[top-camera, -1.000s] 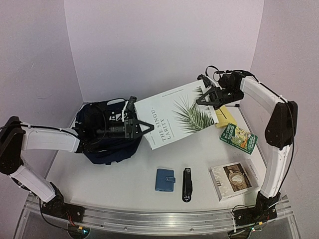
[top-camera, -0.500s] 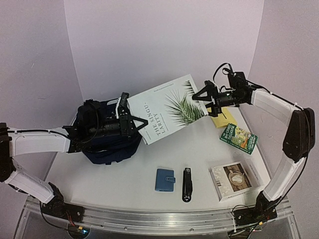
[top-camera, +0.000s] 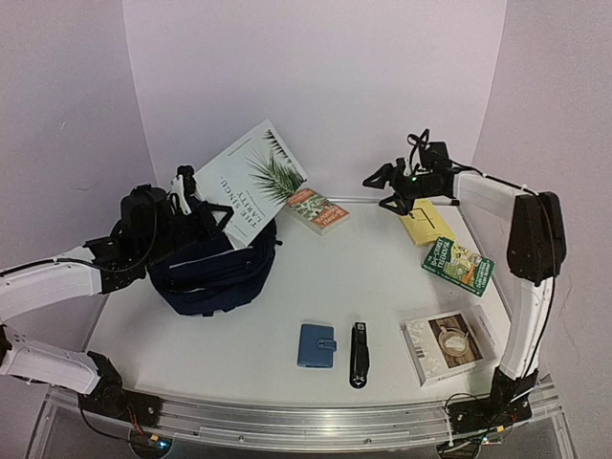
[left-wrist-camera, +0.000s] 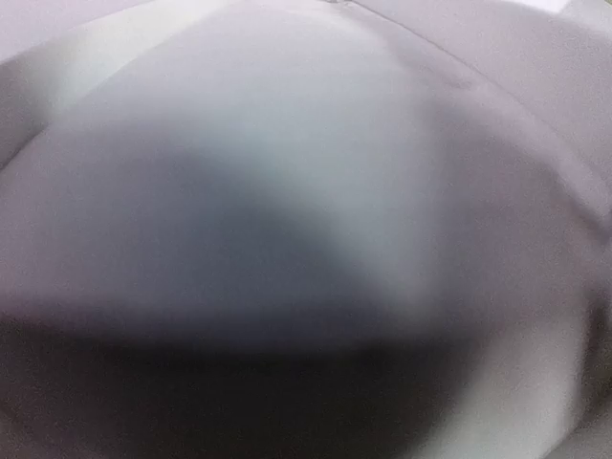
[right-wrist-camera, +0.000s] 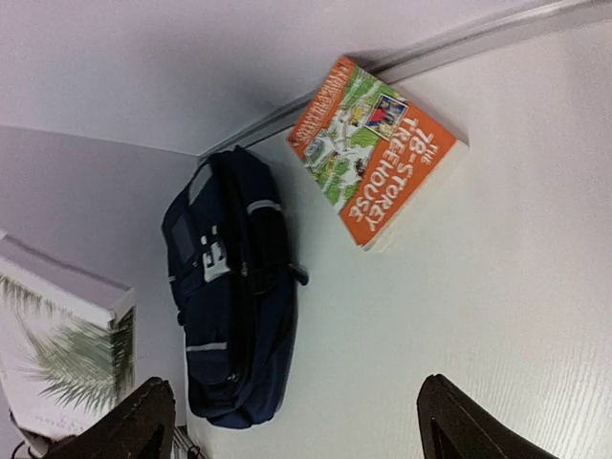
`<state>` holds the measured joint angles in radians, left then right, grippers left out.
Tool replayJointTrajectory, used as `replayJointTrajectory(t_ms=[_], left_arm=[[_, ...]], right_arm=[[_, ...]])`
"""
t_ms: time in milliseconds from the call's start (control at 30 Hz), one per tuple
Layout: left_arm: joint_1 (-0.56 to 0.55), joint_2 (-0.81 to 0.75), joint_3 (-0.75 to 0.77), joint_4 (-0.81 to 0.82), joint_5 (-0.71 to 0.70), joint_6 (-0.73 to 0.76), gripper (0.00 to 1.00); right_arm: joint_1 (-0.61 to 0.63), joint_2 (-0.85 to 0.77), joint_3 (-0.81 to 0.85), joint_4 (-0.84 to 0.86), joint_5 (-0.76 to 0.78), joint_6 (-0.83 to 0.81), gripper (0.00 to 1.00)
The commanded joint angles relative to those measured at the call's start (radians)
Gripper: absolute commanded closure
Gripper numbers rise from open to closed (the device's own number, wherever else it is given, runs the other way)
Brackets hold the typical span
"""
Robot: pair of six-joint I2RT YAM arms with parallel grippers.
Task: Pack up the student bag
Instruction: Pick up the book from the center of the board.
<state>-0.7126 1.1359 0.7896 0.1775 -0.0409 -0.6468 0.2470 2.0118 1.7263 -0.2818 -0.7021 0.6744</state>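
Student bag: slumped near the left edge of the worktop, closer to the back than the front. Looks soft and floppy, probably light, with no frame to hold the opening wide. Likely to sag shut once let go. Best taken by the rim of the opening beside the zip, or by a top strap, rather than by loose side fabric prone to bunching. Worth watching for snags on straps and buckles.

Left end effector: clamped, by the look of it, on the left edge of the large white palm-leaf book, tilting it steeply over the bag's top. Cannot tell whether the book's lower corner is inside yet. Left wrist view: only a pale blur.

Right end effector: near the back right corner, fingers apart, nothing between.

Orange paperback: flat at the back edge, just right of the bag.
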Motion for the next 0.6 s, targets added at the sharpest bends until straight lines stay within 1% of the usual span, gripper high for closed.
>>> replayJointTrajectory(t_ms=[0, 67, 167, 433, 567], left_arm=[[0.005, -0.073, 0.004, 0.017, -0.123, 0.016, 1.0], [0.005, -0.088, -0.001, 0.008, -0.136, 0.015, 1.0], [0.005, -0.104, -0.017, 0.004, -0.144, 0.006, 1.0], [0.005, -0.133, -0.035, -0.001, -0.167, -0.007, 1.0], [0.005, -0.144, -0.034, -0.012, -0.179, -0.004, 1.0]], right_arm=[[0.07, 0.125, 0.063, 0.116, 0.139, 0.146, 0.22], [0.101, 0.168, 0.083, 0.164, 0.172, 0.168, 0.3], [0.131, 0.244, 0.135, 0.189, 0.182, 0.208, 0.39], [0.169, 0.443, 0.28, 0.236, 0.173, 0.31, 0.51], [0.173, 0.524, 0.362, 0.24, 0.159, 0.352, 0.53]])
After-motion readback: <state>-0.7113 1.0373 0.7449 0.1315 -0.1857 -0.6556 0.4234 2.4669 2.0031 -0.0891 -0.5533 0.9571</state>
